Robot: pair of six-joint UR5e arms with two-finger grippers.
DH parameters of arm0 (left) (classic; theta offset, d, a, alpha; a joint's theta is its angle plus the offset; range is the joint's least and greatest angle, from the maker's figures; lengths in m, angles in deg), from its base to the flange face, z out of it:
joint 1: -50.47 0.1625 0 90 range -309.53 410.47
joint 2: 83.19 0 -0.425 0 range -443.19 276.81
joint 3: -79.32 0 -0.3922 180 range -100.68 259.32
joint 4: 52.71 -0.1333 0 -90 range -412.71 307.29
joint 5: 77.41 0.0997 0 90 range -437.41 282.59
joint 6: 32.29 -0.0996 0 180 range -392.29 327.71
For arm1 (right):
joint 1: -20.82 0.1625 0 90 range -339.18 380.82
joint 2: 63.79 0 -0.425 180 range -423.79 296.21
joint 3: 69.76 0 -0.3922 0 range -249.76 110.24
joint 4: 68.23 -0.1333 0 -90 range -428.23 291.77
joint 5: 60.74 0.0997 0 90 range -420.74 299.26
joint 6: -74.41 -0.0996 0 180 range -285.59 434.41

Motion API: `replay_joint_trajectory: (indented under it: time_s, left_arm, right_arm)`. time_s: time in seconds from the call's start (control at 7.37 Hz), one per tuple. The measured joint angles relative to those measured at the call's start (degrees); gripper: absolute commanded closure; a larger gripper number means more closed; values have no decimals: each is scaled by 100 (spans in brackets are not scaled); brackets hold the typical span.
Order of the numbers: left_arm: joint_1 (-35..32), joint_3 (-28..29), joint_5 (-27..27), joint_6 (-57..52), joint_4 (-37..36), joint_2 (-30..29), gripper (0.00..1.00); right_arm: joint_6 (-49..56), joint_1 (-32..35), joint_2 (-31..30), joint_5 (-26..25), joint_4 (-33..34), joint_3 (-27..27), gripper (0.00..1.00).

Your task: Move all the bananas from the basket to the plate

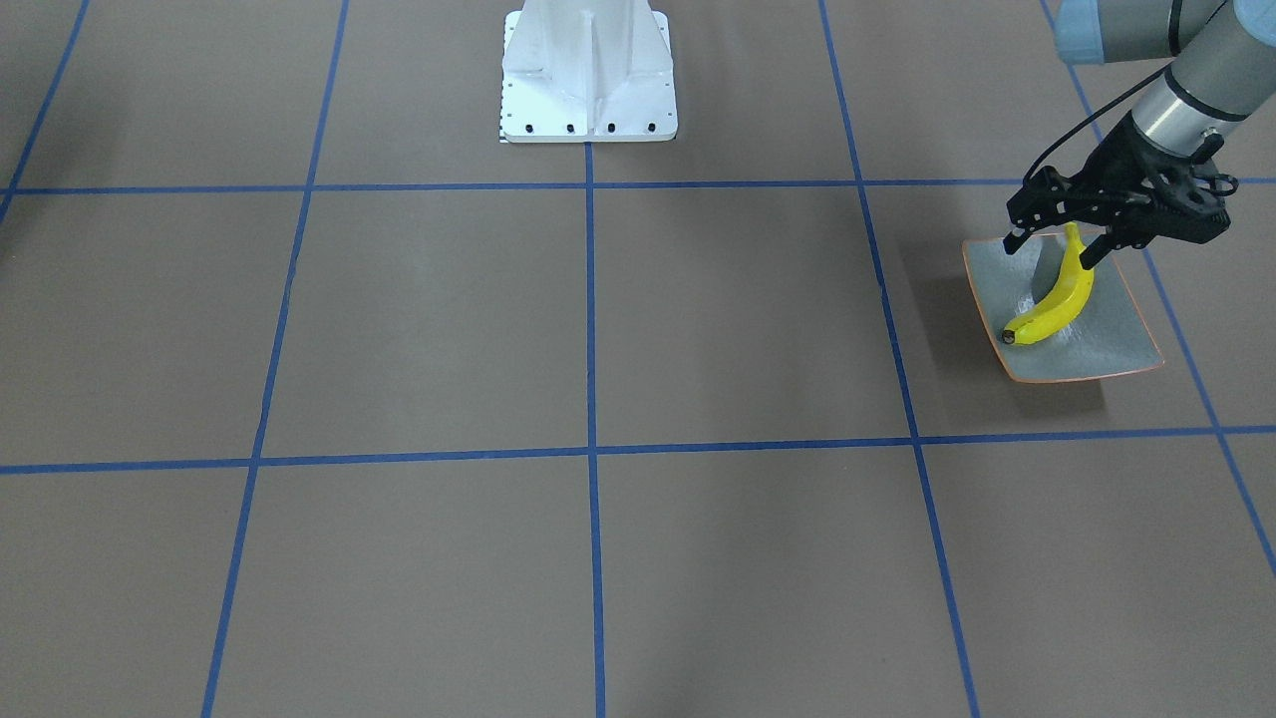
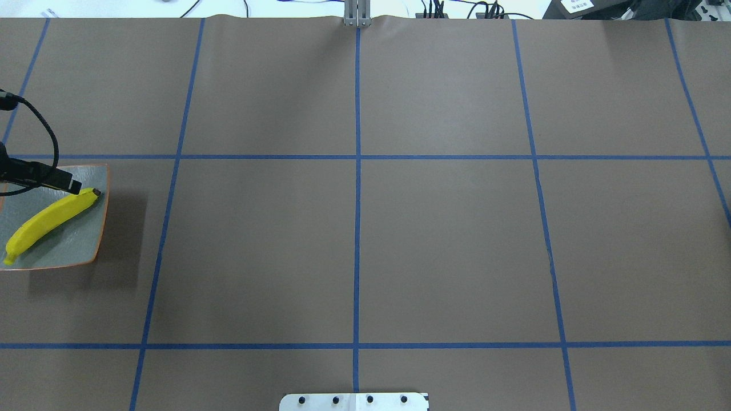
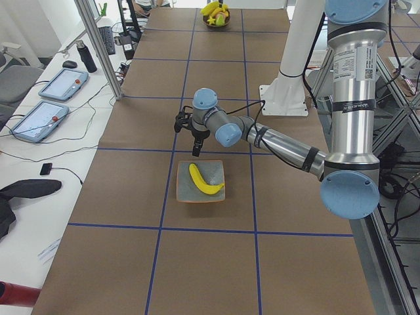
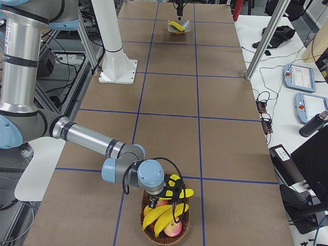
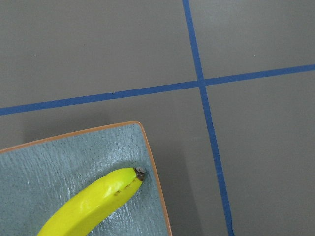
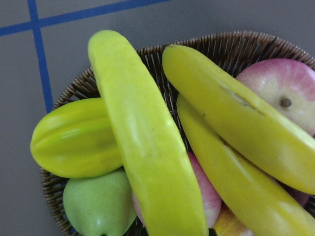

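Note:
One yellow banana [image 1: 1052,307] lies diagonally on the grey-green plate [image 1: 1107,339] with its orange rim. My left gripper [image 1: 1050,254] hangs open high above the plate, well clear of the banana and holding nothing. The left wrist view shows the banana's dark tip [image 5: 140,173] near the plate's corner [image 5: 142,129]. At the table's other end, the wicker basket [image 4: 148,237] holds three bananas [image 6: 142,147] among other fruit. My right gripper [image 4: 171,197] sits low over this basket, right at a banana; I cannot tell whether it is open or shut.
The basket also holds red apples [image 6: 275,88], a green apple [image 6: 98,206] and a ribbed yellow-green fruit [image 6: 74,137]. The white arm pedestal [image 1: 588,70] stands at mid-table on the robot's side. A side bench with tablets [image 3: 62,84] runs along the operators' edge.

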Motion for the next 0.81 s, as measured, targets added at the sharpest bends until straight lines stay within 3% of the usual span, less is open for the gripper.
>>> replay_joint_trajectory:
  time_s: [0.41,0.81]
  left_arm:
    - [12,27,-256,97,-149,-232,0]
    - [20,175,-639,1259,-249,-1013,0]
  right_arm:
    - [-32,76,93,323,416,-813,100]
    - [-1119,-724,665,871,489,-1312,100]
